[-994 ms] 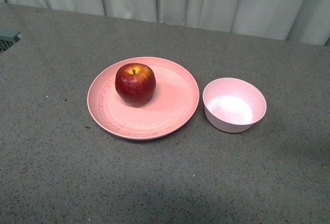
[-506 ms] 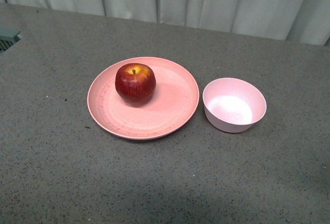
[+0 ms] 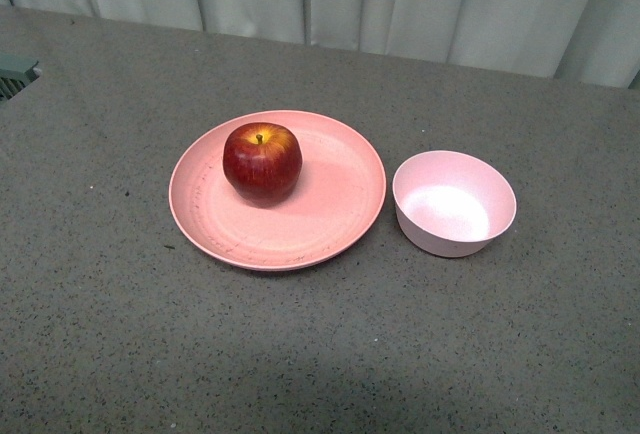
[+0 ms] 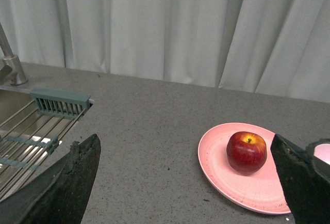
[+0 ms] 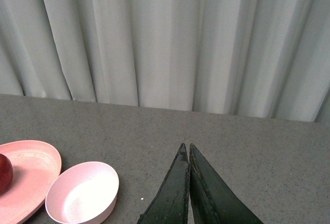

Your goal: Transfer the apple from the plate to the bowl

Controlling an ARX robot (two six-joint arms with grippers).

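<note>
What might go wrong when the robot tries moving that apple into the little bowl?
The apple is round and glossy, so it may slip from the open left hand or roll across the plate. The bowl looks about one and a half times as wide as the apple, so a slightly off drop might hit its rim and tip it.

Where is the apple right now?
In the front view the apple sits on the plate, toward its far left part, stem up; the empty bowl stands just right of the plate.
</note>
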